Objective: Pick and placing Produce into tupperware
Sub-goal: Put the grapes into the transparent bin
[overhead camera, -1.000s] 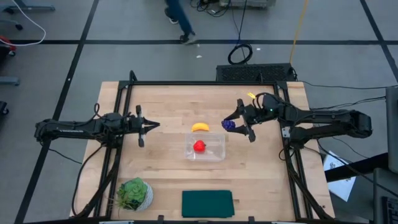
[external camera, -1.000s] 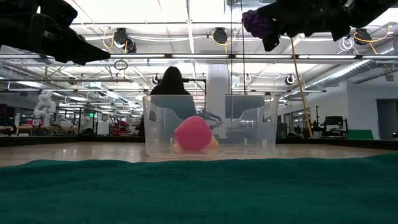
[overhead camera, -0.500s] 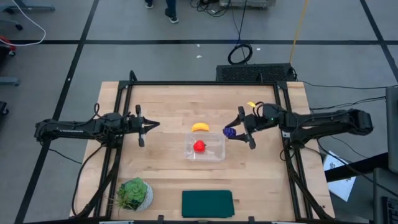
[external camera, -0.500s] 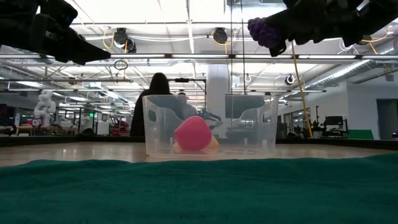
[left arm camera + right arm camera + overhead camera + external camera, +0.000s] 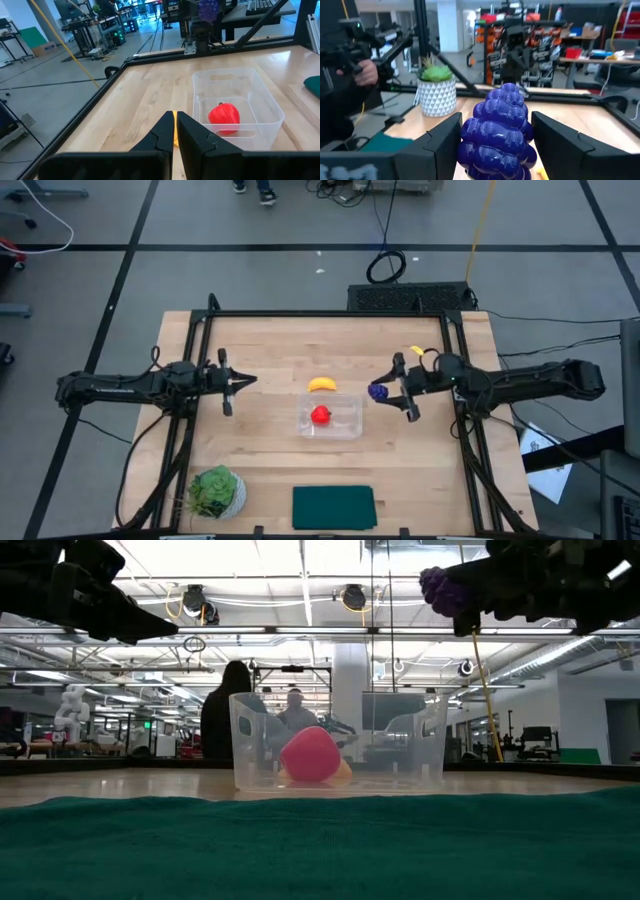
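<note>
Right gripper (image 5: 391, 392) has the purple grapes (image 5: 377, 392) pinched between its jaws, up in the air just beside the clear container (image 5: 331, 417). A red fruit (image 5: 320, 415) sits inside that one. Left gripper (image 5: 240, 382) waits well off to the other side, jaws closed on nothing.

red fruit (image 5: 320, 415) in clear tupperware (image 5: 352, 426), banana (image 5: 321, 385) beside, grapes (image 5: 377, 392) aloft.

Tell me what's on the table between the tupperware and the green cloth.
Nothing: in the high view, only bare wood separates the tupperware from the green cloth.
</note>
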